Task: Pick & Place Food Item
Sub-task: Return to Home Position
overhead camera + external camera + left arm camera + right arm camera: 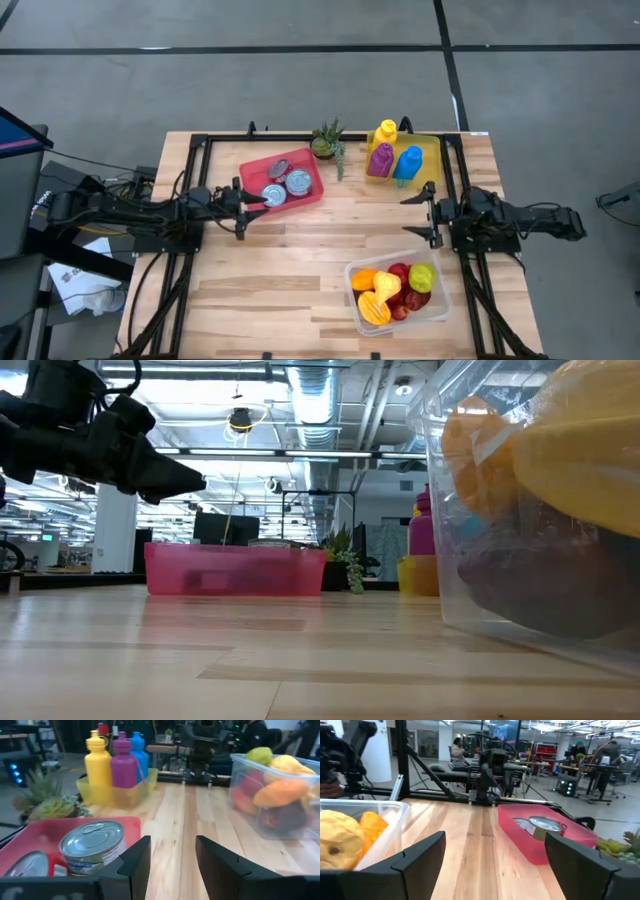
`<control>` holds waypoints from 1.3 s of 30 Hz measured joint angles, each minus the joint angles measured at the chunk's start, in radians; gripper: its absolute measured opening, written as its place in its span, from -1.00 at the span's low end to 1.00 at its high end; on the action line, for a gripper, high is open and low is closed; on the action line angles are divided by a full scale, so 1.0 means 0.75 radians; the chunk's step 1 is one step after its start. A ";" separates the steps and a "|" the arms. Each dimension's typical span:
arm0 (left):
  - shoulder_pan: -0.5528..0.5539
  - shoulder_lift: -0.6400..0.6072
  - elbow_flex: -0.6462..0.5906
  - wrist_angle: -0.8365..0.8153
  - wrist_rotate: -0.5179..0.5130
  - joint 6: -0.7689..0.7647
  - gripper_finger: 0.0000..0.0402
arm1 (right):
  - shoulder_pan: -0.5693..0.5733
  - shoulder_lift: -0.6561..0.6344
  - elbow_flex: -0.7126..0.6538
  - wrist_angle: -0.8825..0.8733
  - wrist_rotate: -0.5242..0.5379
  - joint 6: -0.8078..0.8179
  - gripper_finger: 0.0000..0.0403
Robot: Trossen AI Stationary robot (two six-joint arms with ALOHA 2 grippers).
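From above, the cans (pixel 287 182) lie together in the red bin (pixel 310 195) at the far left of the table (pixel 300 260), and none shows on the bare wood, so the placing looks done; what seems left is for both arms to draw back to rest. The left tool (pixel 255 207) sits just beside the bin's near left corner, apart from the cans, while the right tool (pixel 420 213) waits on the right, between the yellow tray of bottles (pixel 395 158) and the fruit tub (pixel 398 293), with its fingers spread wide. From table height, the left tool (pixel 170 480) hangs above the bin (pixel 235 568) and to its left, touching nothing; how far open it is cannot be told here. The left wrist view shows its fingers (pixel 135 862) parted to a moderate gap, with only bare table between them and nothing held; a can (pixel 92 847) stands in the bin (pixel 30 832) just to one side, and the right arm shows far across the table. The right wrist view shows the right tool (pixel 495 855) opened wide and empty over bare wood, with the bin (pixel 540 840) and a can (pixel 545 826) well ahead on one side and the tub (pixel 365 820) on the other.
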 joint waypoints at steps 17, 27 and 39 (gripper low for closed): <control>-0.014 -0.174 0.000 -0.015 0.106 -0.007 -0.26 | 0.006 0.050 0.001 -0.003 -0.004 0.025 0.63; -0.014 -0.595 0.000 -0.466 0.093 -0.003 -0.26 | 0.027 0.050 0.001 -0.004 -0.004 0.020 0.63; -0.014 -0.863 0.000 -0.765 0.040 0.031 -0.26 | 0.027 0.050 0.001 -0.004 -0.002 -0.019 0.63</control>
